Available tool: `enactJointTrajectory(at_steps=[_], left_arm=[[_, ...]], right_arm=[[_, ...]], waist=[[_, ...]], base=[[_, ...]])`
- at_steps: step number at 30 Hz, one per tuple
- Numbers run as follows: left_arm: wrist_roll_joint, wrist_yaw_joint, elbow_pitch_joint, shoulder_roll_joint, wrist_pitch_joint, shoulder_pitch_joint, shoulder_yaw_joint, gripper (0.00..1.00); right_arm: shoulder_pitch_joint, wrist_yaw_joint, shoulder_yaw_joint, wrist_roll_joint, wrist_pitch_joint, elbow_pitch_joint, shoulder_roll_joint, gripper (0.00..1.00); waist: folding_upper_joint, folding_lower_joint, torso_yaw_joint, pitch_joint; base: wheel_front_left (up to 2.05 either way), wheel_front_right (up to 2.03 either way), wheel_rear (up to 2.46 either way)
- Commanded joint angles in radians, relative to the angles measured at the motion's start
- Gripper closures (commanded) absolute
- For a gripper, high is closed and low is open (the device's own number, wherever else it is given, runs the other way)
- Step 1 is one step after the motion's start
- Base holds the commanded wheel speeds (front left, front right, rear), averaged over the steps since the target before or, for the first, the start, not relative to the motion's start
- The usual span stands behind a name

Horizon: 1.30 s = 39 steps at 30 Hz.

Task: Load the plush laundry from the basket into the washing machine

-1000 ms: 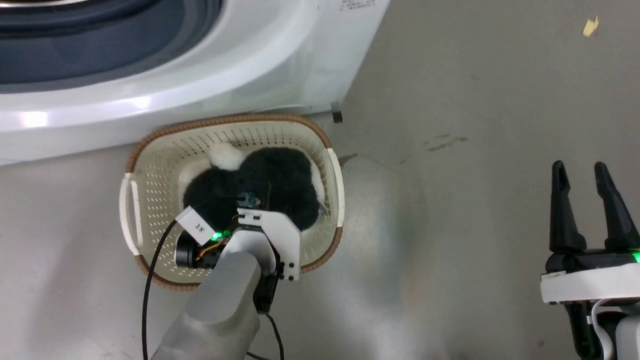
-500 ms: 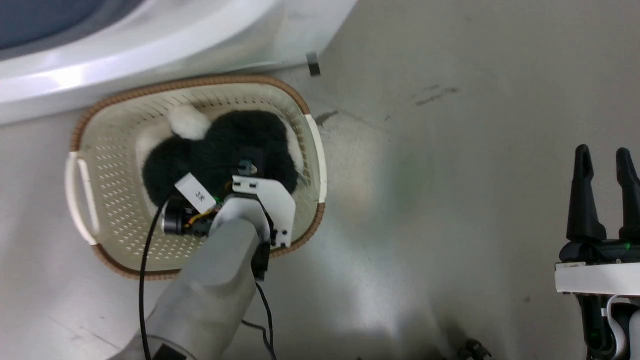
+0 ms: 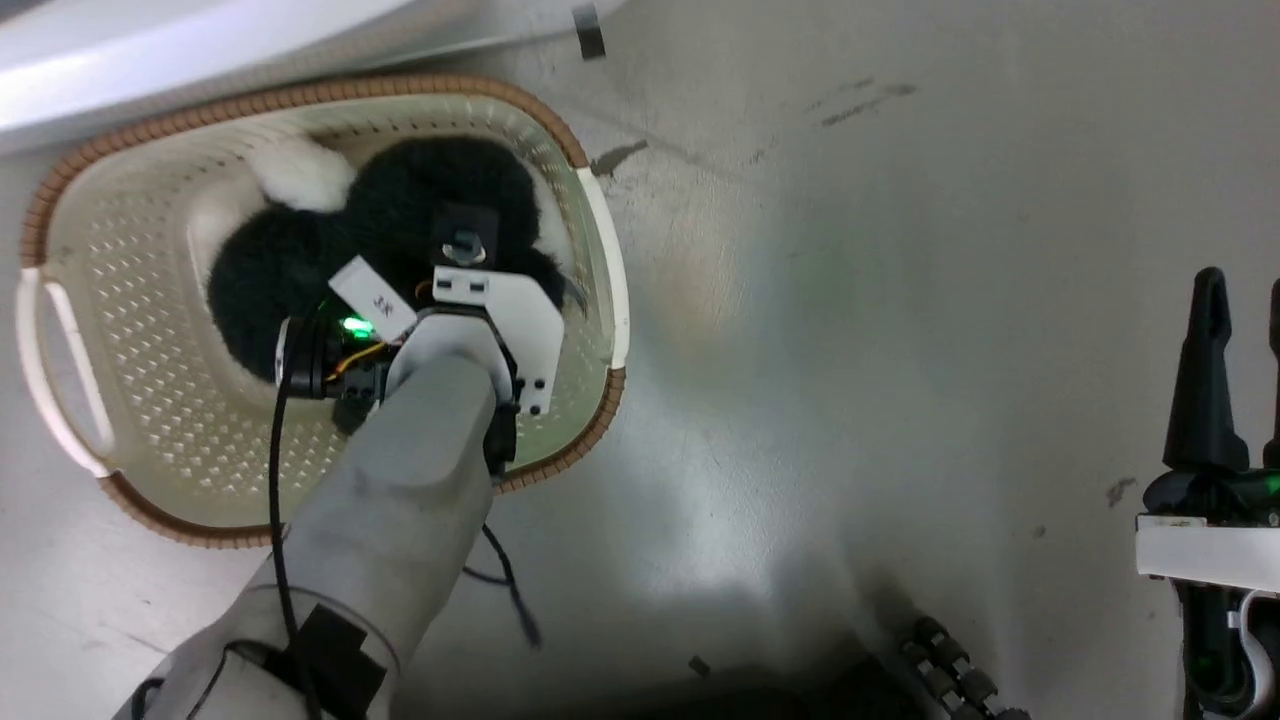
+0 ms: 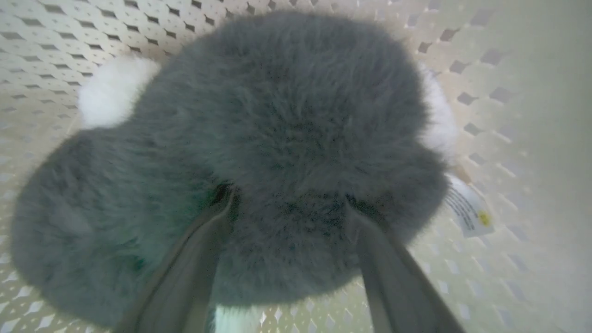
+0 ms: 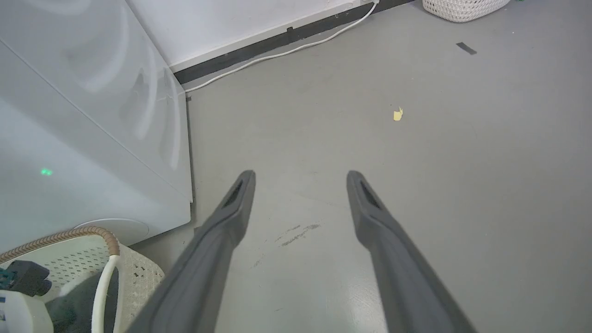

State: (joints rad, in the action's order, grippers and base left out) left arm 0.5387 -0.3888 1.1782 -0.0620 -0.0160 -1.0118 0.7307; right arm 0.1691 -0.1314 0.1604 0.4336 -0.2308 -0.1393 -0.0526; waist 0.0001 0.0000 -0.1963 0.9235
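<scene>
1. Where the left arm reaches down into the basket [image 3: 130,300], the left gripper [image 4: 289,201] has its fingers spread wide. Their tips are sunk in the fur of the plush laundry [image 4: 296,115], with a hump of it between them, and they are not closed on it.
2. Inside the cream perforated basket, the black plush laundry lies on the bottom, nearer the right-hand wall in the head view.
3. Its long axis runs slantwise in the head view, from the basket's lower left to its upper right. One white furry patch [image 3: 300,175] sits on the far-left edge and another on the right edge.
4. A paper label [image 4: 467,208] with small print and a yellow mark lies by the plush's right edge; the print is too small to read. The wrist tag [image 3: 372,298] on the left arm bears a short dark mark that I cannot read.
5. Well to the right, the right gripper [image 5: 301,178] hangs over the bare grey floor [image 5: 462,185], fingers wide apart and holding nothing.
6. Just beyond the basket's brown woven-look rim stands the white washing machine [image 5: 83,138].
7. Farther off lie a yellow scrap [image 5: 397,113], a white cable [image 5: 277,53] along the wall's foot, and a plain white basket [image 5: 462,7].
</scene>
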Motion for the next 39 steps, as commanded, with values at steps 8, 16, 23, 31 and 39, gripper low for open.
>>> enactJointTrajectory(at_steps=[8,16,23,31,39], left_arm=[[0.082,0.020,0.098,0.002,-0.102,-0.051,0.041,1.00],[0.091,0.055,0.082,0.007,-0.072,-0.053,0.051,1.00],[0.106,0.099,0.062,0.010,-0.011,-0.033,0.056,1.00],[0.158,0.169,0.027,0.011,0.041,0.015,0.046,1.00],[0.226,0.205,-0.043,0.012,0.080,0.093,0.054,1.00]], right_arm=[[0.024,0.001,0.014,0.031,-0.021,-0.022,0.002,0.00],[0.029,0.001,0.013,0.028,-0.023,-0.018,0.002,0.00],[0.048,0.001,0.006,0.014,-0.020,-0.016,0.002,0.00],[0.057,0.001,0.005,-0.007,-0.009,-0.008,0.002,0.00],[0.050,0.001,0.003,-0.024,0.012,0.005,0.002,0.00]], waist=[[-0.0001,0.0000,-0.010,0.064],[-0.0001,0.0000,0.009,0.053],[-0.0001,0.0000,0.039,0.013],[-0.0001,0.0000,0.088,-0.078],[-0.0001,0.0000,0.138,-0.205]], base=[[0.00,0.00,0.00],[0.00,0.00,0.00],[0.00,0.00,0.00],[0.00,0.00,0.00],[0.00,0.00,0.00]])
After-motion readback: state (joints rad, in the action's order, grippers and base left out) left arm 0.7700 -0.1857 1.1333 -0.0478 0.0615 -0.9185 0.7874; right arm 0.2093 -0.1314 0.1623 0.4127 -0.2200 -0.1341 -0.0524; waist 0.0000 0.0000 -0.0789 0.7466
